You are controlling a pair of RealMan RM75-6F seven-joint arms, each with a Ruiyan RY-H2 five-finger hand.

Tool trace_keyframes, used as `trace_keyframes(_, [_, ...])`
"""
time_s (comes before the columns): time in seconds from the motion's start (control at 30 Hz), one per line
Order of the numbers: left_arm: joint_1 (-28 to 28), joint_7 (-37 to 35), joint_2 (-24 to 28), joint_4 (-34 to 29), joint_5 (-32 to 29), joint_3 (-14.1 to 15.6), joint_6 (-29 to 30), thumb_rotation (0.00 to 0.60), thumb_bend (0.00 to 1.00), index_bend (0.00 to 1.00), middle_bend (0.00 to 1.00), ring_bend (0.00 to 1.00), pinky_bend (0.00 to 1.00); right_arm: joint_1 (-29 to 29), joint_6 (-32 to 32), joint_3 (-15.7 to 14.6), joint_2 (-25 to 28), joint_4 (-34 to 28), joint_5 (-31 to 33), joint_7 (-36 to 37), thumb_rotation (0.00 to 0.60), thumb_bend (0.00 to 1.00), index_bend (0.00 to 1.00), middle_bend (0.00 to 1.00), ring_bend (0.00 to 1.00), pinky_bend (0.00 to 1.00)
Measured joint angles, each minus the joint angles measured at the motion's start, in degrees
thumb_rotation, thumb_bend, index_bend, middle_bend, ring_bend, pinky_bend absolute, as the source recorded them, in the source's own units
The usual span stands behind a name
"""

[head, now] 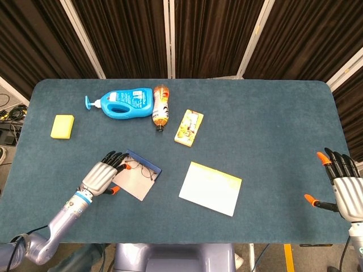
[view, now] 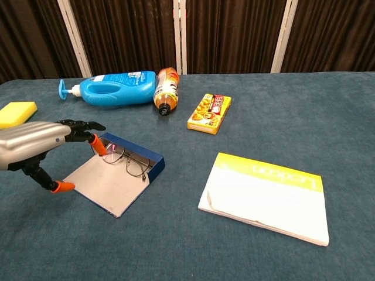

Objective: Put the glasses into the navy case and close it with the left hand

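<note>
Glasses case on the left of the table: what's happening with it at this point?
The glasses lie inside the open navy case, whose flat lid lies spread on the table. The left hand hovers at the case's left edge, holding nothing, fingers apart, so closing is not yet done. The right hand is open at the far right edge, away from everything. A blue bottle, sponge and booklet lie untouched.

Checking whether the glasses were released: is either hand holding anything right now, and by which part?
Nothing is held. The left hand hovers open beside the navy case, with the glasses lying in it. The right hand is open, empty.
</note>
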Motion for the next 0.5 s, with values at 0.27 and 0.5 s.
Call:
trace_keyframes(0.27, [0.7, -2.4, -3.2, 4.6, 2.4, 0.9, 0.2, 0.600, 0.27, 0.29, 0.00, 0.00, 0.00, 0.0, 0.0, 0.0, 0.0, 0.0, 0.0, -0.1, 0.600, 0.00, 0.00, 0.00, 0.00, 0.00])
trace_keyframes(0.5, [0.9, -3.7, -5.3, 7.0, 2.9, 0.6, 0.2, 0.600, 0.27, 0.29, 0.00, 0.00, 0.00, 0.0, 0.0, 0.0, -0.1, 0.1, 0.1, -0.1, 0.600, 0.00, 0.00, 0.00, 0.00, 0.00])
